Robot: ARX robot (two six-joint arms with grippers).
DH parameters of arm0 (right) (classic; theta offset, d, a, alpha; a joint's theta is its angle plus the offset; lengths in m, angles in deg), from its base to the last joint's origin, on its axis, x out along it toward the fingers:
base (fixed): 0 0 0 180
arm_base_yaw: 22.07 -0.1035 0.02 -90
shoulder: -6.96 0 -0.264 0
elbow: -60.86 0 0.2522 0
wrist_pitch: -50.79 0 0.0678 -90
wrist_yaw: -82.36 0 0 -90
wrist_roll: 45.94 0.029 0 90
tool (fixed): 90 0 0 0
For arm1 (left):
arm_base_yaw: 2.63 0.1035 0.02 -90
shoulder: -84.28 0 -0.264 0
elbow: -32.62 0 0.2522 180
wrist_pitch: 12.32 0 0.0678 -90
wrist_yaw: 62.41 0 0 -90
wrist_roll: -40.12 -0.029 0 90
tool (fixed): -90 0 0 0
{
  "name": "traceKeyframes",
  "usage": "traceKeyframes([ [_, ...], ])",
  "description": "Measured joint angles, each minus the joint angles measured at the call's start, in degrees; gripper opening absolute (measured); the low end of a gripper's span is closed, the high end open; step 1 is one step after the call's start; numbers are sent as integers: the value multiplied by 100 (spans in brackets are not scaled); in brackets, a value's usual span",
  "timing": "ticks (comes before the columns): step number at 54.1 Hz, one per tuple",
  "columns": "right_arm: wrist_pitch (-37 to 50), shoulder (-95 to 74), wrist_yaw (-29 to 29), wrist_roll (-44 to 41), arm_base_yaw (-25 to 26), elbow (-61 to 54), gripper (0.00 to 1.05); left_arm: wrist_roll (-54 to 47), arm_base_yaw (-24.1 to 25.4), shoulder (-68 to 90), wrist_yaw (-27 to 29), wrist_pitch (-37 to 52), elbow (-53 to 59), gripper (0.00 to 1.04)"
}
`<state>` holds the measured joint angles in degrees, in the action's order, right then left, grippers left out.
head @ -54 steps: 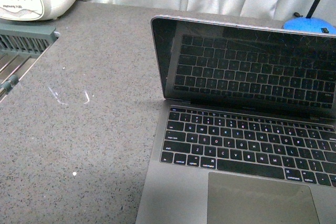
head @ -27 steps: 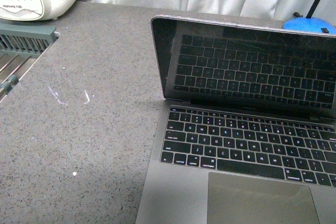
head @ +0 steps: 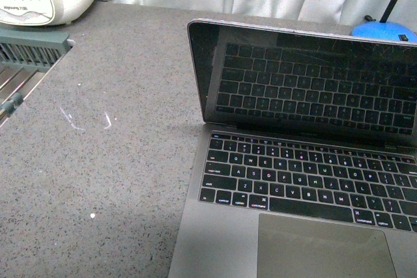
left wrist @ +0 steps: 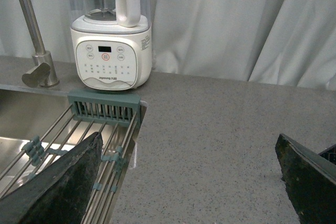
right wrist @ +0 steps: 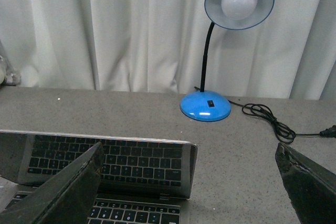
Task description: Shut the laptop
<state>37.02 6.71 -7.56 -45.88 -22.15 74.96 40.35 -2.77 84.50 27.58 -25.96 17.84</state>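
**Laptop open at 4 o'clock, both grippers spread**

Sits on the grey speckled countertop, filling the 4 o'clock part of the front view and running past the frame at 3 and 6 o'clock. Stands open, with the lid raised roughly upright, the hinge toward 12 o'clock and the trackpad toward 6. Shows a black glossy screen mirroring the black keys below it. Not yet closed.

From the left wrist: shows the left gripper with its fingers wide apart and clamped on nothing. Hangs over bare countertop beside the sink rack. Takes in a white blender with a clear jug behind that rack, next to a metal faucet. In the front view, puts the same blender at 10 o'clock from the laptop, well apart from it.

From the right wrist: shows the right gripper spread likewise, fingers apart and holding nothing. Faces the laptop's screen side. Takes in a blue desk lamp with a white bulb beyond the lid, and a black cord trailing off its base. In the front view, puts the lamp base at 1 o'clock from the laptop, behind the lid's top edge. Ends at a white curtain along the back.
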Motion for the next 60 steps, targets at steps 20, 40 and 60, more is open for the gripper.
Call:
traceKeyframes([
  [20,0,0,0,2,0,0,96,0,0,0,0,0,0,98],
  [40,0,0,0,2,0,0,87,-2,0,0,0,0,0,93],
  [60,0,0,0,2,0,0,19,-2,0,0,0,0,0,23],
])
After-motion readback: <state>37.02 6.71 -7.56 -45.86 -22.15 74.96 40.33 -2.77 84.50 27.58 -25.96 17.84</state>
